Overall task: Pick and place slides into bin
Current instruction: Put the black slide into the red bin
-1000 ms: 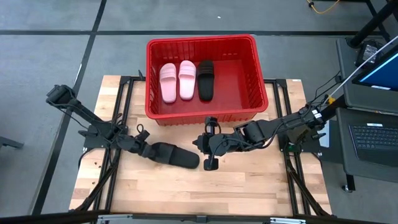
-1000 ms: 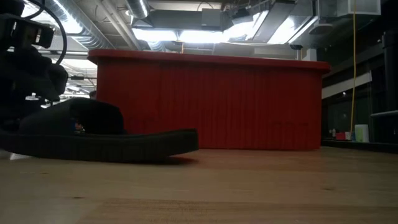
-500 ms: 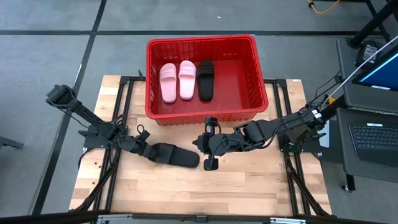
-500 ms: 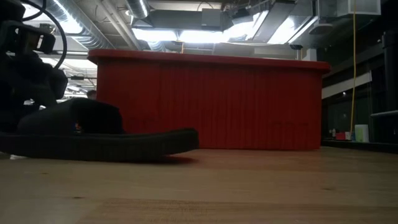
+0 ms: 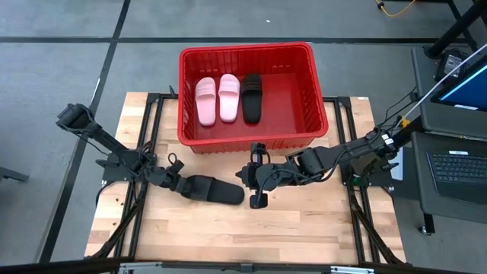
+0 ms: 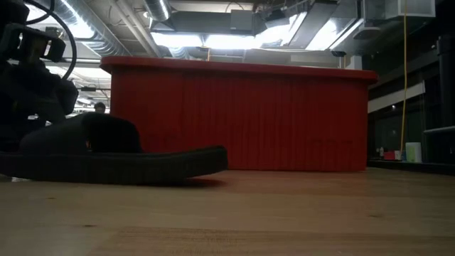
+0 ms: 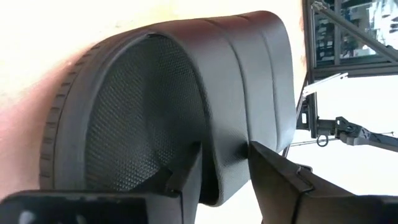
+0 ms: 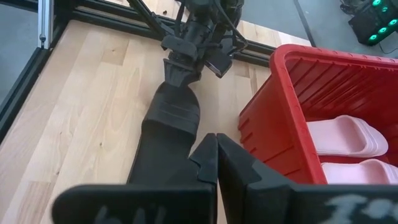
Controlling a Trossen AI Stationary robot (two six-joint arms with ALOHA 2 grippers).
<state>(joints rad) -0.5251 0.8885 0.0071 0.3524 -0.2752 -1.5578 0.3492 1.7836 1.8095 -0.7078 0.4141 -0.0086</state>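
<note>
A black slide (image 5: 215, 190) lies sole down on the wooden table, in front of the red bin (image 5: 319, 106). My left gripper (image 5: 183, 184) is shut on the slide's strap at its left end; the low view shows the slide (image 6: 114, 153) flat on the table. My right gripper (image 5: 247, 180) is shut and empty. It points toward the table's left, just right of the slide's free end (image 8: 163, 146). Two pale pink slides (image 5: 218, 99) and another black slide (image 5: 252, 97) lie side by side on the bin floor. My left gripper pinches the slide's wide strap at its edge (image 7: 225, 146). One finger (image 7: 181, 177) is under the strap on the textured footbed and the other finger (image 7: 273, 180) is outside on top. The fingers come roughly level from the table's left, along the slide. The sole lies on the table.
The bin's near wall (image 6: 242, 117) stands close behind both grippers. Black frame rails (image 5: 152, 137) run along the table's left and right sides. A laptop and equipment (image 5: 456, 164) sit off the table's right edge. Bare wood lies toward the near edge (image 5: 243, 236).
</note>
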